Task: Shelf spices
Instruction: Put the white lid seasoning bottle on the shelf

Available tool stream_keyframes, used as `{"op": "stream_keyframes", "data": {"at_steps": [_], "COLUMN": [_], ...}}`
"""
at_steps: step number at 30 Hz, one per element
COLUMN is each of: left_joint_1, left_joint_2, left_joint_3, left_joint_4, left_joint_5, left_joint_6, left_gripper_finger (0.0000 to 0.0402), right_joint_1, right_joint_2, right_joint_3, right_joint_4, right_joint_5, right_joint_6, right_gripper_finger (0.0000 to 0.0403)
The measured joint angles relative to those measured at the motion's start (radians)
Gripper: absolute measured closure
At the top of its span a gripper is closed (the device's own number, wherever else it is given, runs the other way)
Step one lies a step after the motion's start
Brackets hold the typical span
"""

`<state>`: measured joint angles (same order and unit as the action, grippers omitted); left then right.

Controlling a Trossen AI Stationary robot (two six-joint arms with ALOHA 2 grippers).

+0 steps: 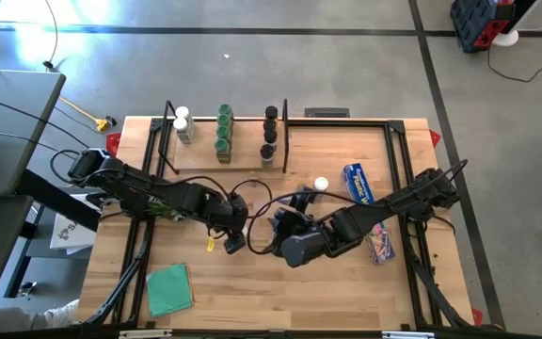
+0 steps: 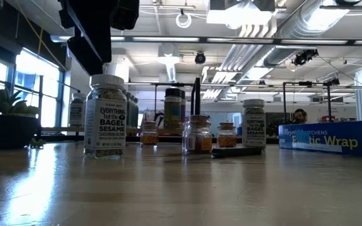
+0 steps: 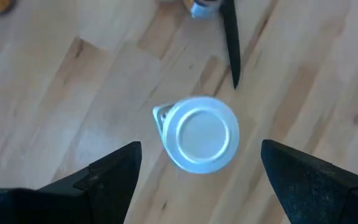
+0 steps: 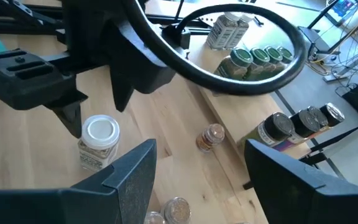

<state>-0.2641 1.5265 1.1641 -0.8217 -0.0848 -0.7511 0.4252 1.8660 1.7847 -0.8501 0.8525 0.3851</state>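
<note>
The left gripper (image 1: 234, 243) hangs straight over a white-capped jar (image 3: 199, 133) standing mid-table, fingers (image 3: 114, 171) spread wide to either side of the cap without touching, lined up to drop and clamp. The right gripper (image 1: 285, 222) waits beside it, fingers apart and empty. The shelf (image 1: 243, 158) along the far edge already holds three rows of jars, with gaps between them for more.

Both dark six-joint arms reach inward, meeting near the middle of the overhead frame.
The left arm's two-finger tool (image 1: 234, 243) points straight down, fingers (image 3: 114, 174) spread wide apart. The right arm's tool (image 1: 283, 218) sits just right of it, lower centre, fingers (image 4: 129, 180) parted, gripping nothing.
</note>
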Motion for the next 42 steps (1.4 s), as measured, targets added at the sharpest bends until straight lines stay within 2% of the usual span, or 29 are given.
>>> {"op": "stream_keyframes", "data": {"at_steps": [6, 13, 20, 28, 32, 42], "left_joint_1": [0.000, -0.002, 0.009, 0.033, 0.034, 0.017], "left_joint_2": [0.057, 0.138, 0.185, 0.189, 0.189, 0.187], "left_joint_3": [0.000, 0.000, 0.001, 0.001, 0.001, 0.002], "left_joint_4": [0.043, 0.072, 0.096, 0.086, 0.083, 0.071], "left_joint_5": [-0.065, 0.012, -0.021, -0.024, -0.013, -0.001], "left_joint_6": [-0.023, -0.032, -0.035, -0.115, -0.120, -0.115], "left_gripper_finger": [0.0076, 0.0076, 0.0076, 0.0079, 0.0103, 0.0208], "right_joint_1": [0.000, 0.000, 0.000, -0.001, 0.000, 0.000], "right_joint_2": [0.000, 0.000, 0.000, 0.000, 0.000, 0.000], "right_joint_3": [0.000, 0.000, -0.001, -0.001, -0.001, -0.001], "right_joint_4": [-0.002, -0.007, -0.015, -0.010, -0.010, -0.006], "right_joint_5": [-0.002, -0.015, -0.015, -0.014, -0.014, -0.015], "right_joint_6": [0.000, 0.001, 0.000, 0.001, 0.004, 0.004], "right_gripper_finger": [0.0165, 0.0165, 0.0165, 0.0165, 0.0165, 0.0165]}}
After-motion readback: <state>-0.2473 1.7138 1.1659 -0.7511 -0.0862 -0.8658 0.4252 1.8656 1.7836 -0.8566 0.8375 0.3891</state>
